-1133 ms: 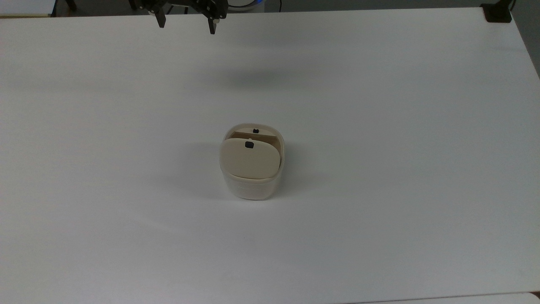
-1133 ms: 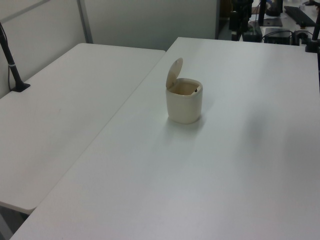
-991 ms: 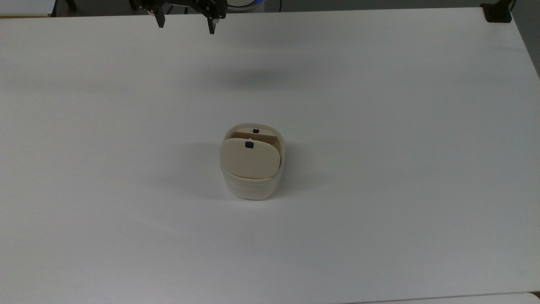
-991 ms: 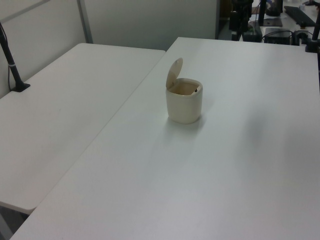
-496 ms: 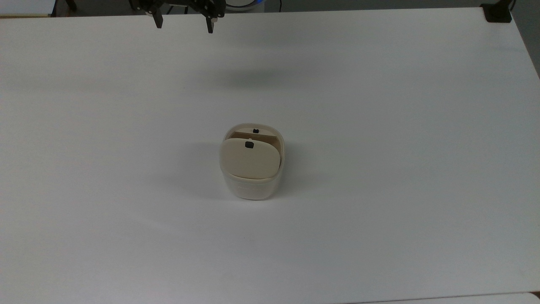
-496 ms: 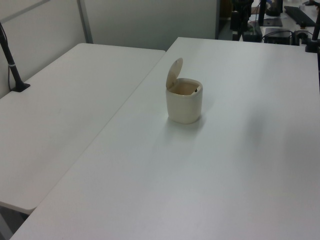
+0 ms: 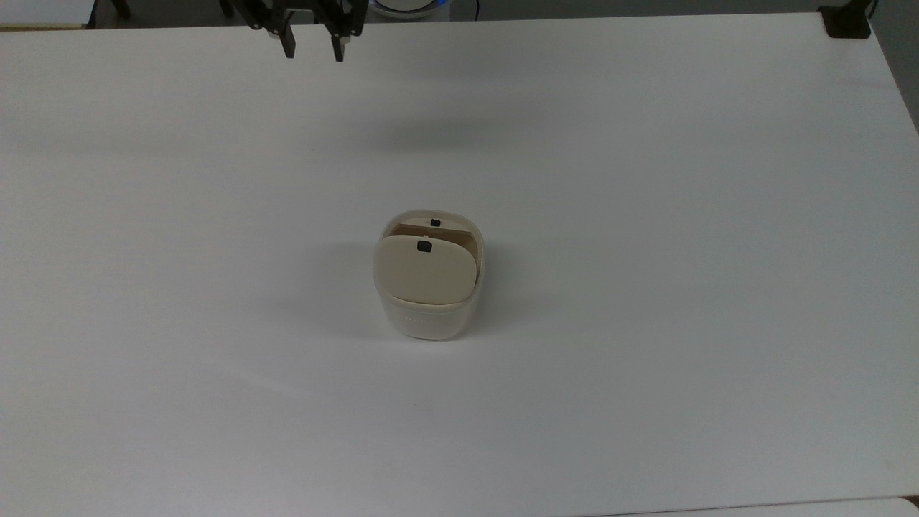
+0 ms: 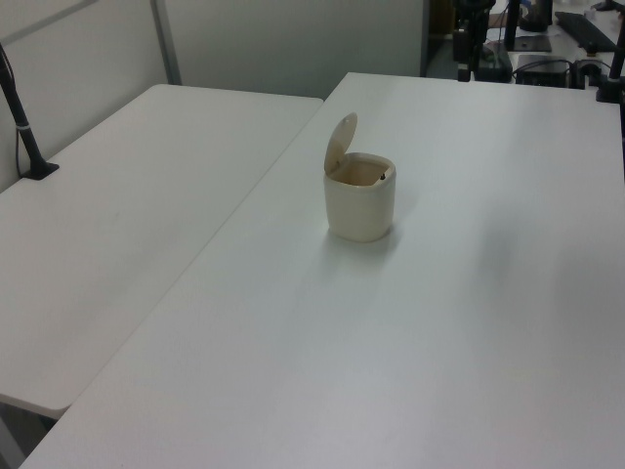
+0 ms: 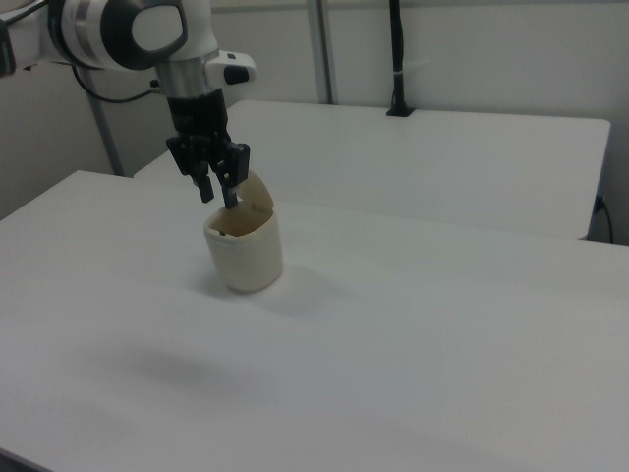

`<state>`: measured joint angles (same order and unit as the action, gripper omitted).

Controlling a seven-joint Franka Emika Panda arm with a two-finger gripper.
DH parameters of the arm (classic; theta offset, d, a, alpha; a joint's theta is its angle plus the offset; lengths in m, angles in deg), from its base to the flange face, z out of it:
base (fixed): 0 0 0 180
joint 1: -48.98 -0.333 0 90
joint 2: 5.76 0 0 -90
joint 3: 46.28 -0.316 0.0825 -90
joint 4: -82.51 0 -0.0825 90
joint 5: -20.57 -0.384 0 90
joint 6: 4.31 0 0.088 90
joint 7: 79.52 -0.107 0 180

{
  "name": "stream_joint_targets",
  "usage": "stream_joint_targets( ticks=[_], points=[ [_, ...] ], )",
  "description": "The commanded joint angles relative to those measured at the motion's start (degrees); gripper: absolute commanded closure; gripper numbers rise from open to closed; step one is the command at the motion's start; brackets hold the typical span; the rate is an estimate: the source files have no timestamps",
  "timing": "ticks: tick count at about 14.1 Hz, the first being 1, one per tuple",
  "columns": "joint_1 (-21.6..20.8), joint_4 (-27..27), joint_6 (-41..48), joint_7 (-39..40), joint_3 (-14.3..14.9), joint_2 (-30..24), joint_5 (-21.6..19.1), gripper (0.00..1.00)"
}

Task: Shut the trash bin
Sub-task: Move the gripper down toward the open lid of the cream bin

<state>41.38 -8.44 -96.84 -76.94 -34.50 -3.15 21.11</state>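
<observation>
Since the earlier top view, the jaws have drawn closer together, though a narrow gap still parts them, clamped on nothing. The wide white worktop (image 7: 646, 215) carries the small cream-white rounded-square plastic trash bin (image 7: 429, 316) near its middle. The black two-finger gripper (image 7: 313, 52) hangs above the worktop's far edge in the top view, well apart from the bin. The bin's flat beige hinged lid (image 7: 425, 271) stands raised, its small black square button (image 7: 423, 246) showing.
</observation>
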Motion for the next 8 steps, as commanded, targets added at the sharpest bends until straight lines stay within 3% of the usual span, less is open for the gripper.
stream_joint_targets(
  ticks=[1, 6, 8],
  points=[
    [-0.49, -0.37, 0.16, 4.1, 0.96, 0.71, -1.23, 0.97],
    [-1.54, 2.19, -10.28, -0.1, 0.35, 6.08, -5.19, 1.0],
    [-3.03, 2.27, -18.6, -2.74, 0.35, 8.01, -6.77, 1.0]
  ],
)
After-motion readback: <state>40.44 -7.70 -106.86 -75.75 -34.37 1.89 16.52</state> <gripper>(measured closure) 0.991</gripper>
